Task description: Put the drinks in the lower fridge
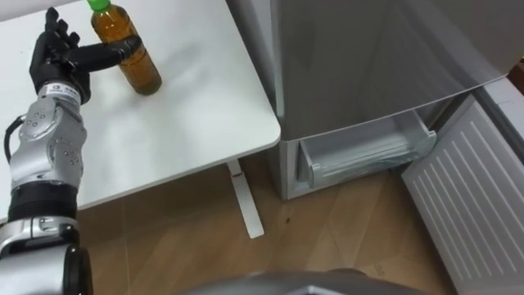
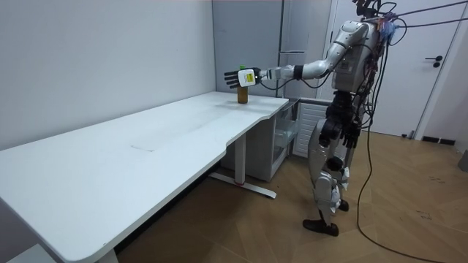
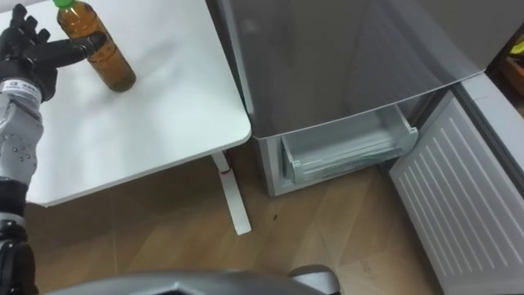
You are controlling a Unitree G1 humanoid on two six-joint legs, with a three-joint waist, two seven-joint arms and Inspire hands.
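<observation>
An amber drink bottle (image 1: 128,51) with a green cap stands upright near the far edge of the white table (image 1: 196,115). My left hand (image 1: 54,56) is stretched out just left of it, open, fingers straight and pointing up. The thumb (image 1: 106,51) reaches across the bottle's front and touches it. To the right, the grey fridge (image 1: 368,57) has its lower door (image 1: 471,192) swung open and a clear drawer (image 1: 368,152) showing in the lower compartment. In the room view I stand to the right of table and fridge, my left arm held out to the bottle (image 2: 243,95).
The table's rounded corner (image 1: 266,135) lies close to the fridge's left side, with its white leg and foot (image 1: 246,201) on the wooden floor below. The open door takes up the floor at the right. The long table (image 2: 131,153) runs off along the grey wall.
</observation>
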